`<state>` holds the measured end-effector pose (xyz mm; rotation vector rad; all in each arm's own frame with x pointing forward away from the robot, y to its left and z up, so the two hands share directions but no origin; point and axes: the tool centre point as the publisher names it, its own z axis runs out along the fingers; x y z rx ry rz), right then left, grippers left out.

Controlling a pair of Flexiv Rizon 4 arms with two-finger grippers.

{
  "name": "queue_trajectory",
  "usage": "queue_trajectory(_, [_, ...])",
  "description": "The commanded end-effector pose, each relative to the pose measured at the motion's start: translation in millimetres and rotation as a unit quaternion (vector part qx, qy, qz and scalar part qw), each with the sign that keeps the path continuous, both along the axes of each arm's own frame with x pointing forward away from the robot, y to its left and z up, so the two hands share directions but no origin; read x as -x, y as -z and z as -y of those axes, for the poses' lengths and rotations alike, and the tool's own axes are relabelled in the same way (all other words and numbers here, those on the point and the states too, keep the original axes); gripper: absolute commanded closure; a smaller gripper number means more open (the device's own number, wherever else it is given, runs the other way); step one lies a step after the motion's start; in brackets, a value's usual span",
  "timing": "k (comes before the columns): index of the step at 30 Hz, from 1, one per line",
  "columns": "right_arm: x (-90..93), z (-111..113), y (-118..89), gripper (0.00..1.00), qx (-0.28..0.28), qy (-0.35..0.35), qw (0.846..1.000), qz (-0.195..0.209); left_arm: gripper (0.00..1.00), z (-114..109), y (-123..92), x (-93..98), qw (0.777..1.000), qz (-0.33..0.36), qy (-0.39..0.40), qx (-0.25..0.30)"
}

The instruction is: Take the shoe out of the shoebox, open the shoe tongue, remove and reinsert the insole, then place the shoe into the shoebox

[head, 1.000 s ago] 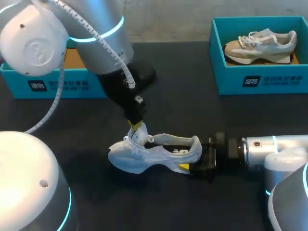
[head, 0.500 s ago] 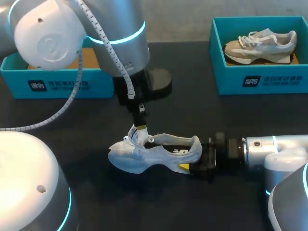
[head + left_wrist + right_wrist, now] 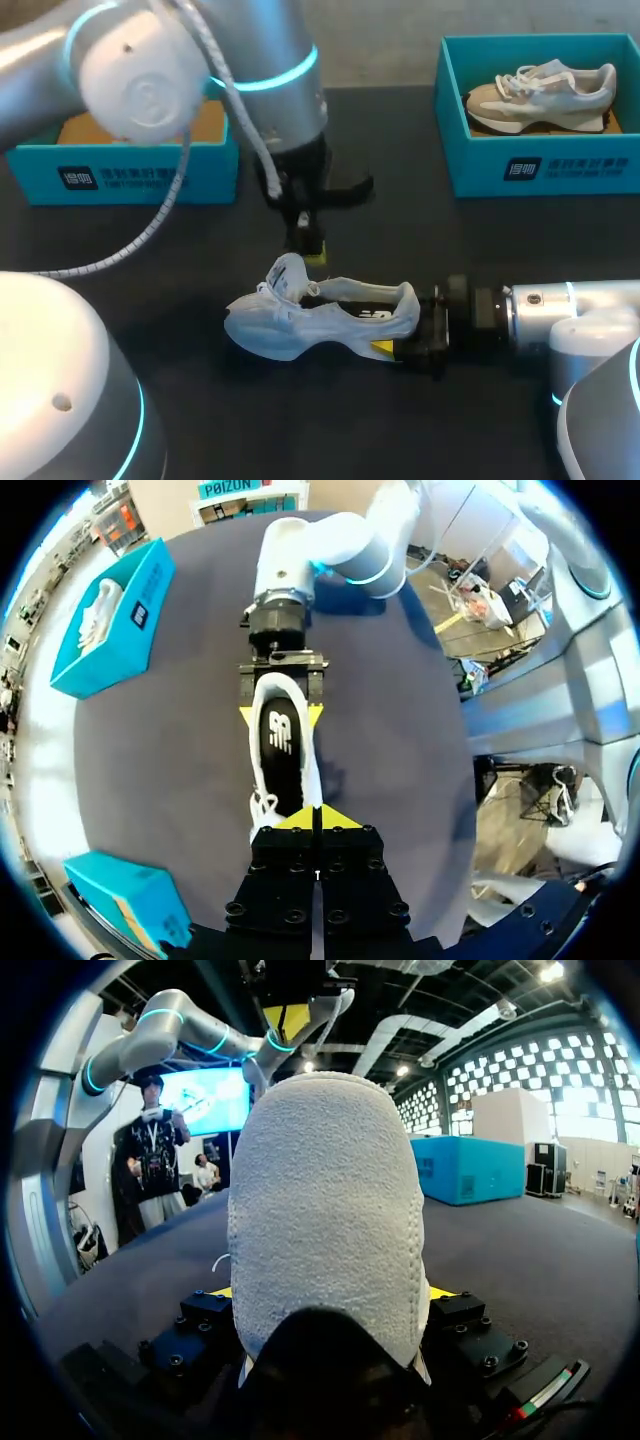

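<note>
A white shoe (image 3: 300, 322) stands upright on the dark table, toe to the left, its tongue (image 3: 288, 274) standing up. My right gripper (image 3: 396, 328) is shut on the heel, one yellow tip on each side of it (image 3: 280, 716). In the right wrist view the heel (image 3: 325, 1210) fills the space between the fingers. My left gripper (image 3: 313, 252) hangs shut and empty just behind and above the tongue, clear of the shoe. From the left wrist view its joined tips (image 3: 318, 818) are over the front of the shoe's opening, and the dark insole shows inside.
A teal shoebox (image 3: 130, 165) stands at the back left, partly behind my left arm. A second teal shoebox (image 3: 540, 165) at the back right holds a beige shoe (image 3: 540, 95). Bare dark table lies between them and in front of the shoe.
My left gripper has let go of the tongue and moved away from the shoe. The shoe and my right arm have not moved.
</note>
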<state>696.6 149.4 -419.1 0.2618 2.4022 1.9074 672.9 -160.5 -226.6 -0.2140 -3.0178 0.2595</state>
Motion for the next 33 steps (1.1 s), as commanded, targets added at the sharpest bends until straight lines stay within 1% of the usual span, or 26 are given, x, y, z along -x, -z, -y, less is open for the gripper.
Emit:
queue_trajectory(1, [0.3,-2.0,0.8,1.0,0.001,0.003,1.0,0.0,1.0,29.9,24.9,-5.4,1.0,-0.009,0.002,-0.019])
queue_trajectory(3, [0.3,-2.0,0.8,1.0,0.001,0.003,1.0,0.0,1.0,33.1,32.9,-6.2,1.0,-0.011,0.005,-0.011])
queue_trajectory(8, [0.3,-2.0,0.8,1.0,0.001,0.003,1.0,0.0,1.0,42.3,53.3,-5.2,1.0,0.004,0.008,-0.018])
queue_trajectory(21, [0.3,-2.0,0.8,1.0,0.001,0.003,1.0,0.0,1.0,42.3,53.3,-5.2,1.0,0.004,0.008,-0.018])
queue_trajectory(24, [0.3,-2.0,0.8,1.0,0.001,0.003,1.0,0.0,1.0,49.4,71.5,-5.6,0.999,0.002,0.015,-0.03])
queue_trajectory(27, [0.3,-2.0,0.8,1.0,0.001,0.003,1.0,0.0,1.0,55.0,86.5,-5.3,0.999,0.006,0.023,-0.029])
queue_trajectory(33, [0.3,-2.0,0.8,1.0,0.001,0.003,1.0,0.0,1.0,61.0,102.5,-11.0,0.999,-0.003,0.026,-0.02])
